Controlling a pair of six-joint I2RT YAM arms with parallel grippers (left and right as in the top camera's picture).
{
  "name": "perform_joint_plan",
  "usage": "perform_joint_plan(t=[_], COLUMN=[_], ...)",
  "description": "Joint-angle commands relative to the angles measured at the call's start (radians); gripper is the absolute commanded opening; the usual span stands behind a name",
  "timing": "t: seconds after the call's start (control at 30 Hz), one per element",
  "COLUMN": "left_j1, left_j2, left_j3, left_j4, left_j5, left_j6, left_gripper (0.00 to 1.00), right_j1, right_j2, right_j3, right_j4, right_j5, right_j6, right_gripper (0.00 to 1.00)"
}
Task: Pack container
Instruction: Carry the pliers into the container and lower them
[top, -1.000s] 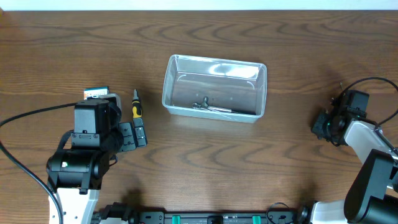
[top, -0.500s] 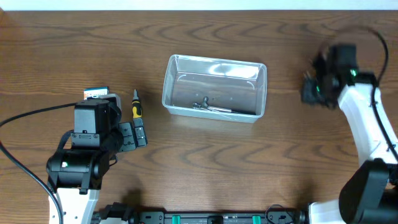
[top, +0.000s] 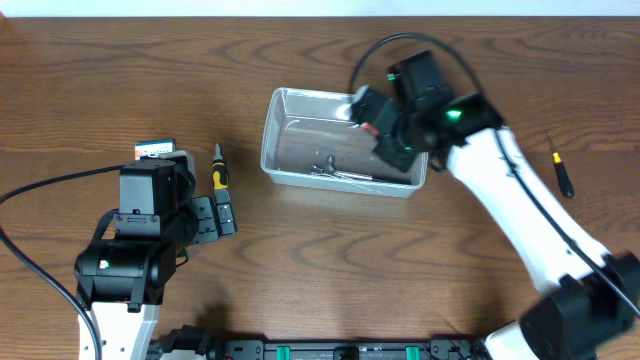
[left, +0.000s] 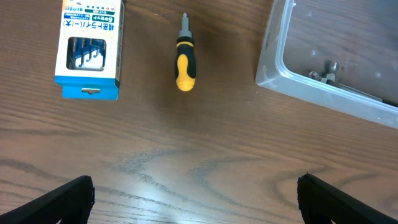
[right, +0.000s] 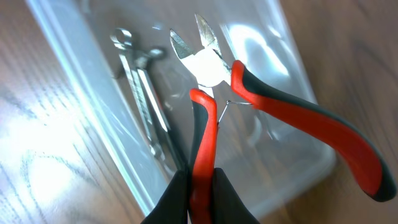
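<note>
Dark brown wood grain runs across the whole tabletop (top: 330, 270). Nearest, on the left, my left gripper (left: 198, 198) hangs high above the bare wood with its fingers spread wide and nothing between them. Just beyond it lies a yellow and black screwdriver (left: 185, 57), its tip pointing away to the far side. Left of that, well apart from it, a blue and white box (left: 89, 50) lies flat.

Farther on, in the middle of the tabletop, stands the container (top: 268, 150), clear plastic with rounded corners. A silvery metal tool (right: 142, 84) lies on its floor along the near wall; I cannot tell what kind of tool it is.

My right arm reaches in from the near right, and my right gripper (right: 200, 190) hovers over the right end of the container. Its fingers are pressed onto one red handle of the cutters (right: 280, 109), pinching it. The other handle stands free, the blades are parted, and they point down into the container above the metal tool.

Out on the right, well away from the container, a slim dark screwdriver (top: 563, 176) lies on the wood.
</note>
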Motion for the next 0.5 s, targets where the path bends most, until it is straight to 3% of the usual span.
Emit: perform_joint_plan(t=[0.0, 0.2, 0.47], left_j1=[-0.002, -0.002, -0.002], left_j2=[-0.001, -0.001, -0.001], left_j3=[0.02, 0.02, 0.02], left_j4=[-0.002, -0.002, -0.002], left_j5=[-0.011, -0.011, -0.011], left_j6=[-0.006, -0.006, -0.006], left_gripper=[0.98, 0.98, 0.98], right_j1=[0.008, -0.017, -0.024], right_j2=[0.116, 0.264, 0.308], right_j3=[0.008, 0.009, 0.008], right_j4=[0.035, 0.099, 0.077], right_j5=[-0.08, -0.155, -0.155], right_j6=[-0.083, -0.034, -0.027], right_gripper=[0.01, 0.01, 0.01])
